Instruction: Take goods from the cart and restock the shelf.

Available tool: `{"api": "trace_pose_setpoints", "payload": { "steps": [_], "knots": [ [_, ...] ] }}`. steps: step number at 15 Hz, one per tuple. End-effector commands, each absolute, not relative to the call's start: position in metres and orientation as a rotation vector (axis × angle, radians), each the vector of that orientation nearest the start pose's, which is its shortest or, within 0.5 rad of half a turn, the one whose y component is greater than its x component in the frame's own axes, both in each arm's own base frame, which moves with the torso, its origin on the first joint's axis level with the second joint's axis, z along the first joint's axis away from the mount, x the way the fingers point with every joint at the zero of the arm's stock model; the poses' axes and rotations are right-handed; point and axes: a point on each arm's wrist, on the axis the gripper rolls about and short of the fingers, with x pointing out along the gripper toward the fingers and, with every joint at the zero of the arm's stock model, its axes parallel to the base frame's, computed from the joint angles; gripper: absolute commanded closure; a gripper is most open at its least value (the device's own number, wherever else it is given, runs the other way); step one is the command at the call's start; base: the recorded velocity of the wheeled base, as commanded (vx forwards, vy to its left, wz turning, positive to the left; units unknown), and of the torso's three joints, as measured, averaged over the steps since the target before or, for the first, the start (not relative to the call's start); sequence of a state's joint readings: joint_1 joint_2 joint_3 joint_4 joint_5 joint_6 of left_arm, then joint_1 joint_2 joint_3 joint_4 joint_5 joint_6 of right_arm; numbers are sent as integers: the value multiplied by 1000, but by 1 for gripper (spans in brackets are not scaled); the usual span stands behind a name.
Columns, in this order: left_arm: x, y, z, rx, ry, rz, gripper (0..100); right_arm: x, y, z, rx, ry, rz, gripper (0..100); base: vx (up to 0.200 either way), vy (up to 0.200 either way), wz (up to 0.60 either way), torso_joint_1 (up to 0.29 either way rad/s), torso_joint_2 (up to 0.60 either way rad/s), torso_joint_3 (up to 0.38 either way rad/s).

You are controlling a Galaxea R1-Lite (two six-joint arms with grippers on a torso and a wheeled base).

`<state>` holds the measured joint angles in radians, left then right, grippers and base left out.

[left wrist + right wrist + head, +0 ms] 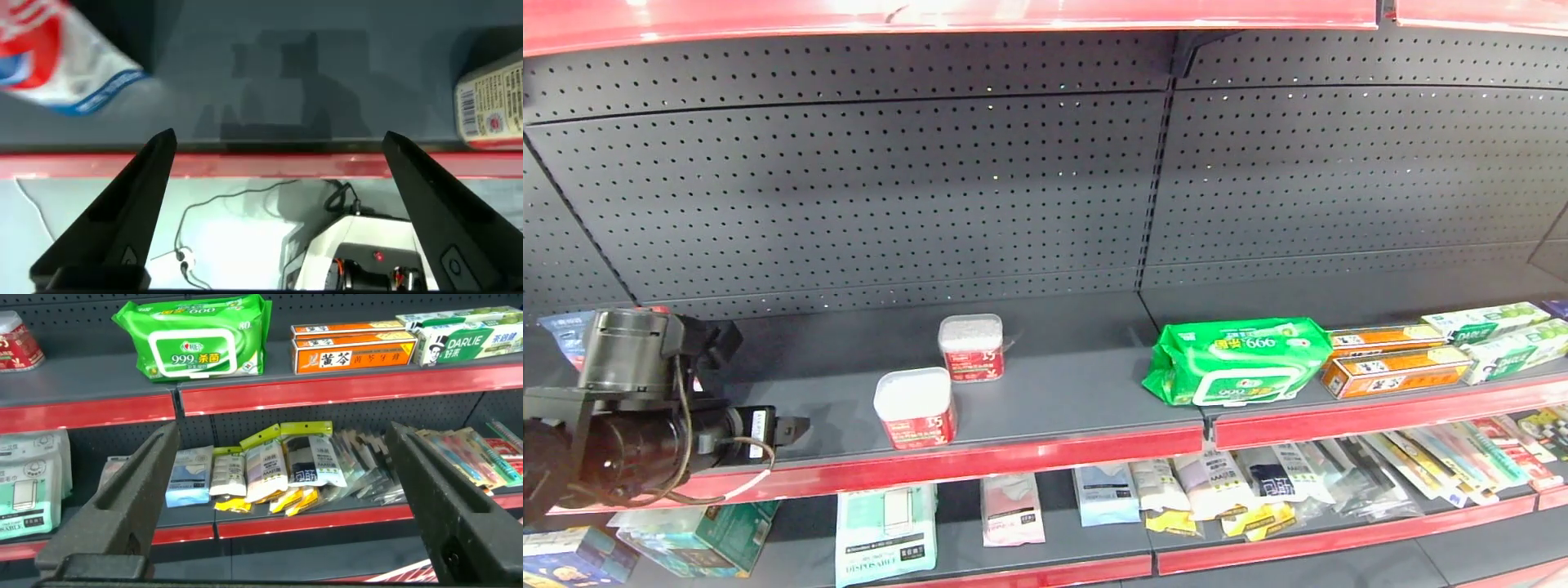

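**Both pincers empty at the shelf front**

The left pincer (788,426) sits at the lower left of the head view, level with the red front lip of the shelf (1054,384). Its fingers are spread wide with nothing between them. The right pincer (278,510) is likewise released and empty. It faces the shelf front from lower down, with the packets (278,461) of the tier below in the middle of its view.

Nearest the left pincer, the front jar (915,407) stands upright just behind the lip, left of centre. The second jar (970,346) stands behind it and slightly to the right, not touching. This looks like the start of a row running front to back, with labels facing out.

In the left wrist view a red, white and blue pouch (57,57) lies on the shelf at the upper left.

Well apart from the jars, right of centre, the green wipes pack (1237,361) stands on its long side with its flap facing the front. Just beside it are the stacked orange boxes (1388,359), then the toothpaste boxes (1503,331) at the right edge, all laid lengthwise along the lip.

With neither pincer carrying goods, the next step is probably a fetch from the cart.
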<state>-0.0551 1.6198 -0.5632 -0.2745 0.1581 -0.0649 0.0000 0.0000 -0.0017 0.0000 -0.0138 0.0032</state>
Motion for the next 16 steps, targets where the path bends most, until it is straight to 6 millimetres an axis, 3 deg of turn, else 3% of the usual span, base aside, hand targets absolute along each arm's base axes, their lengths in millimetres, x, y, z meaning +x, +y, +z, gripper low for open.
{"api": "trace_pose_setpoints", "payload": {
  "steps": [1, 7, 16],
  "knots": [
    [252, -17, 98, 35, 817, 94, 0, -23, 0, 76, 3, 0, -14, 0, 0, 0, 0, 0, 0, 0],
    [271, -32, 81, 46, 794, 55, 0, -23, 0, 76, 3, 0, -14, 0, 0, 0, 0, 0, 0, 0],
    [290, -45, 74, 54, 752, 17, 0, -23, 0, 76, 3, 0, -14, 0, 0, 0, 0, 0, 0, 0]
  ]
}}
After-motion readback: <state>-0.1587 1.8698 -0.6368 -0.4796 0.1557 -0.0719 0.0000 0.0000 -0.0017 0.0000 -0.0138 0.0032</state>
